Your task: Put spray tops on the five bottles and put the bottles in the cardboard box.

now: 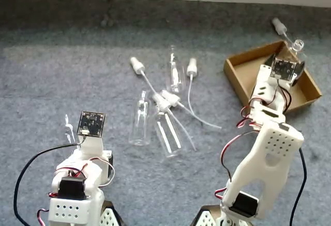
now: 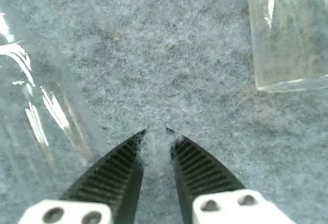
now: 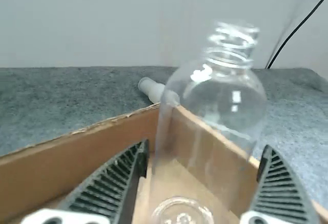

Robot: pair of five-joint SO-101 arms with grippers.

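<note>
Right fingers [image 3: 115, 183] gape wide either side of a bottle [image 3: 220, 101] in the box [image 3: 77, 152]; left fingers [image 2: 120, 170] nearly closed, empty.

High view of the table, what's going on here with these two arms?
Two robot arms are sorting bottles and spray tops. The right gripper is over the cardboard box, open around a clear bottle with its bare neck up and no spray top on. The left gripper sits low on the grey carpet beside a lying bottle, holding nothing. Three more bottles and four loose spray tops lie mid-table; a fifth top lies beyond the box.
</note>
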